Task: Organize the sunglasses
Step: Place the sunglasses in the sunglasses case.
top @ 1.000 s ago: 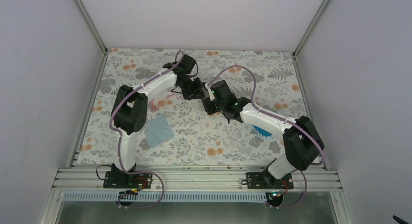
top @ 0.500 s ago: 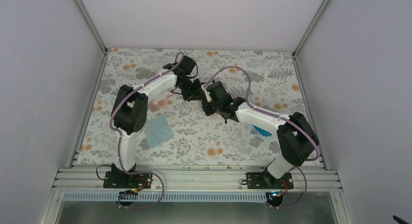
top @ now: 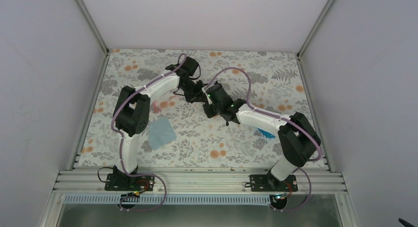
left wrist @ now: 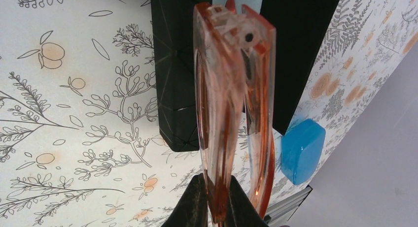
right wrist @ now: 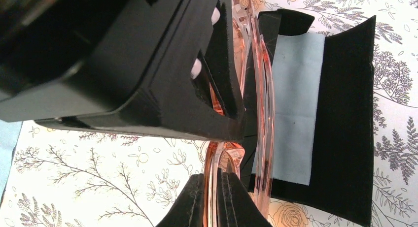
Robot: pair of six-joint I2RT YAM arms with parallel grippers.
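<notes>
Where the two arms meet, just above centre of the overhead frame, the slim folded sunglasses [left wrist: 231, 89], with a translucent pink-red frame and thin arms, sit edge-on over the floral-print tabletop [top: 222, 138]. The black left gripper [left wrist: 218, 205] and the black right gripper [right wrist: 218, 197] each pinch the frame tightly.

Translucent pink-red sunglasses [left wrist: 231, 113]; tabletop [top: 197, 138] white with grey ferns and orange blossoms; glossy blue case [left wrist: 301, 150]; pale blue cloth [top: 161, 132].

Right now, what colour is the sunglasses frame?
Translucent pink-red. The sunglasses show best in the left wrist view, close up.
</notes>
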